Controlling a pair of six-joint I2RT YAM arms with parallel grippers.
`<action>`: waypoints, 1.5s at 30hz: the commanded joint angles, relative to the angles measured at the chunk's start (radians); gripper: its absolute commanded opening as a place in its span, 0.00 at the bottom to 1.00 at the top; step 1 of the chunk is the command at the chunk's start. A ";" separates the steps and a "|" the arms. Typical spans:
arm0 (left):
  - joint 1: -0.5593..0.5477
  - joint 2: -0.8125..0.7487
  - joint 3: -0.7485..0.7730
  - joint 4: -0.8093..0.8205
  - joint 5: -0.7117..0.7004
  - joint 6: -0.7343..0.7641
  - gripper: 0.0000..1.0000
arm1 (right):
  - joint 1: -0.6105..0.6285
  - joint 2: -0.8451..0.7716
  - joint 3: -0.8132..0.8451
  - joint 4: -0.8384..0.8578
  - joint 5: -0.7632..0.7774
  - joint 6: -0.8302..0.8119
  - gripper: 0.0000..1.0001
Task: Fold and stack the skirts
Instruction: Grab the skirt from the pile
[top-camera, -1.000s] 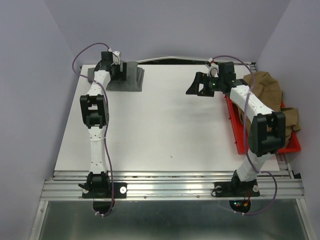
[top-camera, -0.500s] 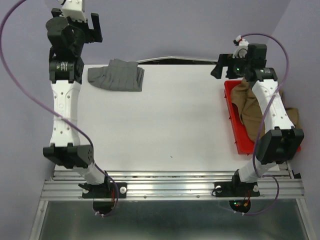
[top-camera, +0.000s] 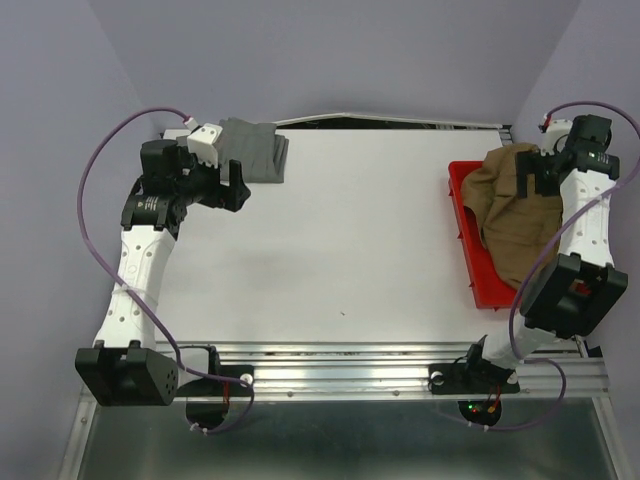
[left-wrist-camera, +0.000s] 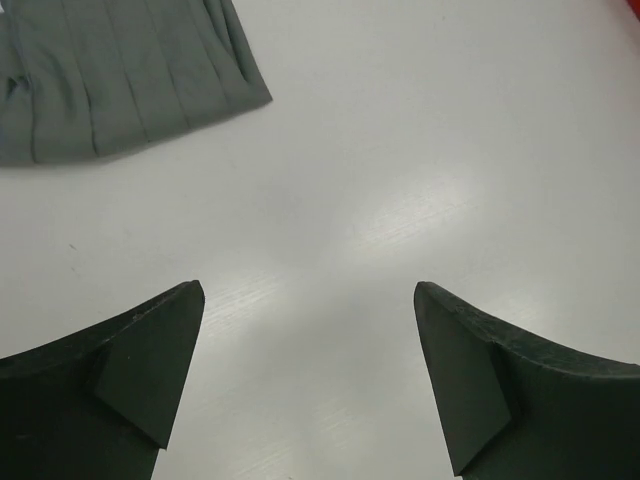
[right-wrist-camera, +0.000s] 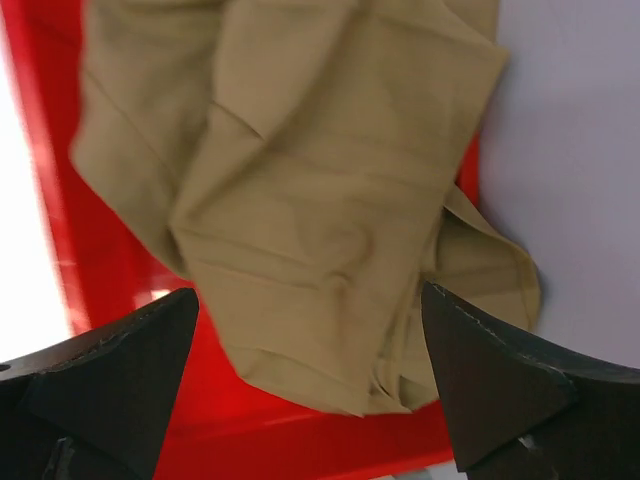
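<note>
A folded grey skirt (top-camera: 255, 150) lies at the table's far left; its corner also shows in the left wrist view (left-wrist-camera: 120, 80). My left gripper (top-camera: 232, 188) is open and empty, just in front of and left of that skirt, over bare table (left-wrist-camera: 310, 290). A crumpled tan skirt (top-camera: 515, 215) lies in the red bin (top-camera: 466, 245) at the right and hangs over its far edge. My right gripper (top-camera: 530, 176) is open and empty above the tan skirt's far end. In the right wrist view the tan skirt (right-wrist-camera: 320, 200) lies in the red bin (right-wrist-camera: 100, 270) between the open jaws (right-wrist-camera: 310, 295).
The white table (top-camera: 350, 240) spans the middle between the grey skirt and the bin. Purple walls close in on the left, back and right. A metal rail (top-camera: 340, 370) runs along the near edge at the arm bases.
My left arm rose to well above the table beside the grey skirt. My right arm swung right and now hangs over the tan skirt in the bin.
</note>
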 joint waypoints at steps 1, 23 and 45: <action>-0.003 -0.064 0.011 0.010 0.054 0.016 0.98 | -0.037 -0.022 -0.064 0.006 0.135 -0.127 0.96; -0.003 -0.061 0.030 0.011 0.068 -0.016 0.98 | -0.130 0.104 -0.347 0.210 0.156 -0.141 0.52; -0.005 -0.041 0.076 0.016 -0.032 -0.060 0.98 | -0.130 0.075 0.788 0.035 -0.652 0.373 0.01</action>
